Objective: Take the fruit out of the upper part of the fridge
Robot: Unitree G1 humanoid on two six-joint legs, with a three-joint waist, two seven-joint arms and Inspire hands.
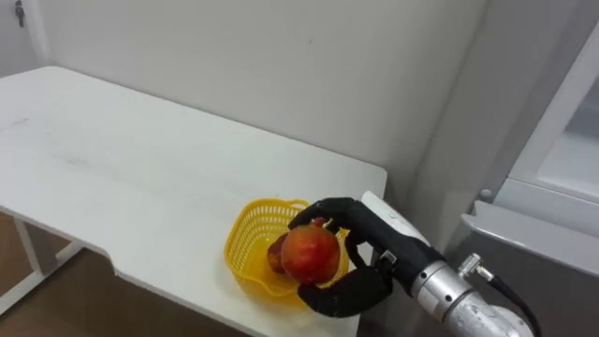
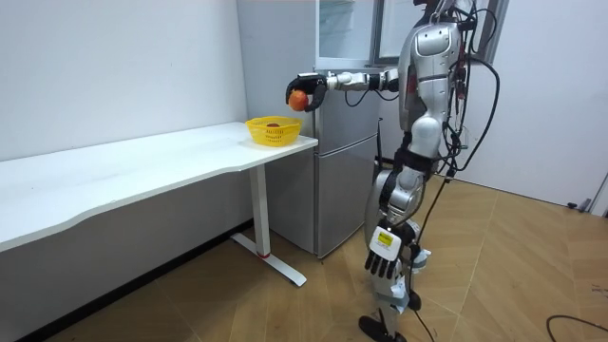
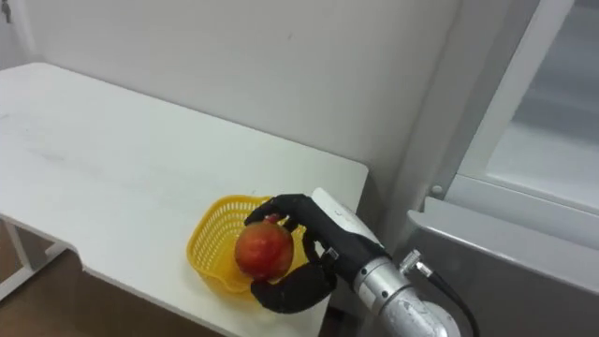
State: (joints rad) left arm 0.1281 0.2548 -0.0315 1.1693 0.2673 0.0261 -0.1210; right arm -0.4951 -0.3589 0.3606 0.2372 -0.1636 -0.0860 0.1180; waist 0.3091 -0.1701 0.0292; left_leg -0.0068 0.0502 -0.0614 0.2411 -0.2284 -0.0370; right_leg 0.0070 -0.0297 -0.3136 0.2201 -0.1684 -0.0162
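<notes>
Fridge, upper door apparently open, with the robot standing before it. Beside it is the white table. A yellow basket sits at the table end nearest the fridge. The right hand — fingers and thumb curled round a red fruit — holds it above the basket's fridge-side rim. The left hand hangs by the thigh; it is open. The fruit looks firm, smooth and light — probably slippery and easily bruised, so a grasp round its widest girth suits.

We note a long white bench set along a plain pale wall, a wood-plank floor, and even indoor light.
</notes>
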